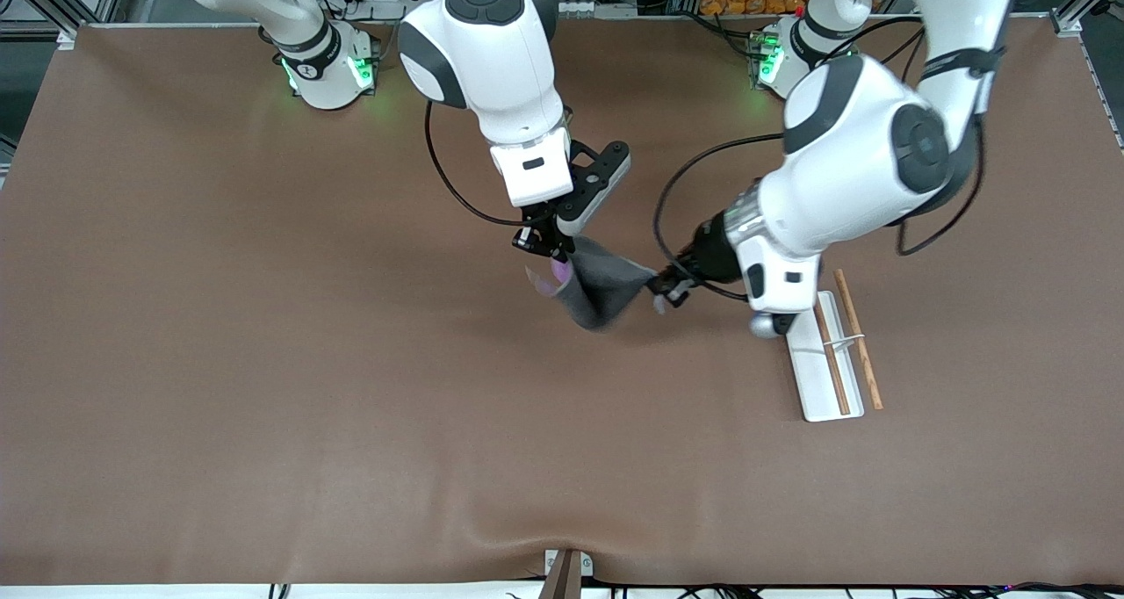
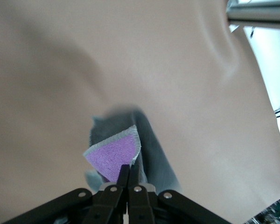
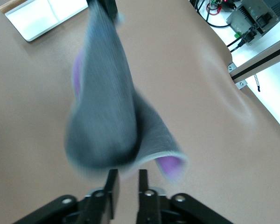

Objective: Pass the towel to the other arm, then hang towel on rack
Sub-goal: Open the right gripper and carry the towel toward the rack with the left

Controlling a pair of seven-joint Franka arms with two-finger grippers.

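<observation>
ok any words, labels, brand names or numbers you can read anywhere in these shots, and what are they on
None can be read.
A small round mark on the black band of the right arm's base: too small to read.
Towel, rack, table, left gripper and right gripper: no lettering shows.

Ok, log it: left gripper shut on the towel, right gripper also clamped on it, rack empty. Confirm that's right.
Not quite. The right gripper is open: the right wrist view shows its fingers parted, the towel just clear of them. The left gripper is shut on the towel, and the rack is bare.
</observation>
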